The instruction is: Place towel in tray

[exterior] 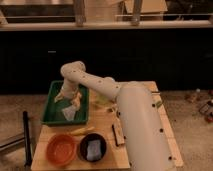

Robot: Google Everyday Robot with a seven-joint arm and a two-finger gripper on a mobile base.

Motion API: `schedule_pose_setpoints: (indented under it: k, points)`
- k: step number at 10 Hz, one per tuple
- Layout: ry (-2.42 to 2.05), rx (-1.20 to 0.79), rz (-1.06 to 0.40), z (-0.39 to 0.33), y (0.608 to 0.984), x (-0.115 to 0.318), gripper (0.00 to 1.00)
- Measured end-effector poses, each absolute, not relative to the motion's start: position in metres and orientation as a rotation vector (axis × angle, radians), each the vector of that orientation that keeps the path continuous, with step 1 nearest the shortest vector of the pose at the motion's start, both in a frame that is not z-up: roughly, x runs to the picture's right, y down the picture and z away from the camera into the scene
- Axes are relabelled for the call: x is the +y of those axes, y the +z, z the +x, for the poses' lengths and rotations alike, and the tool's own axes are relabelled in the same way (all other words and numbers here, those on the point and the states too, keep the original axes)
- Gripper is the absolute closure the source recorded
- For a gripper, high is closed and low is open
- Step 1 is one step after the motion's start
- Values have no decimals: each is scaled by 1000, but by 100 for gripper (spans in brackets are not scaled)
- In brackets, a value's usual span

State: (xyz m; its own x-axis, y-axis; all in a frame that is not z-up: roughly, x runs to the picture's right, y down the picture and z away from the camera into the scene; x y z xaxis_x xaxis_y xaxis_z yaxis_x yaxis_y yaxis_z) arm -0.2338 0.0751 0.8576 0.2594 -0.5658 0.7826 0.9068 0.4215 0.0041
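Observation:
The green tray (51,114) sits at the back left of the wooden table (145,140). A pale towel (68,112) lies inside the tray, near its front edge. My white arm reaches from the right across the table and bends down over the tray. My gripper (67,95) hangs over the tray's middle, just above the towel and close to it. I cannot tell whether it touches the towel.
An orange bowl (61,148) and a black bowl (93,148) holding a pale object stand at the table's front left. A dark bar (118,134) and a yellowish item (81,130) lie near them. A black post (26,135) stands left of the table.

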Motion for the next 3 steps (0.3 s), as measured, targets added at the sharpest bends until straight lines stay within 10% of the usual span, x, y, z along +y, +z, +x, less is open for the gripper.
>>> schedule_pose_setpoints:
  k: [3]
  points:
    - [-1049, -761, -477, -225, 844, 40, 20]
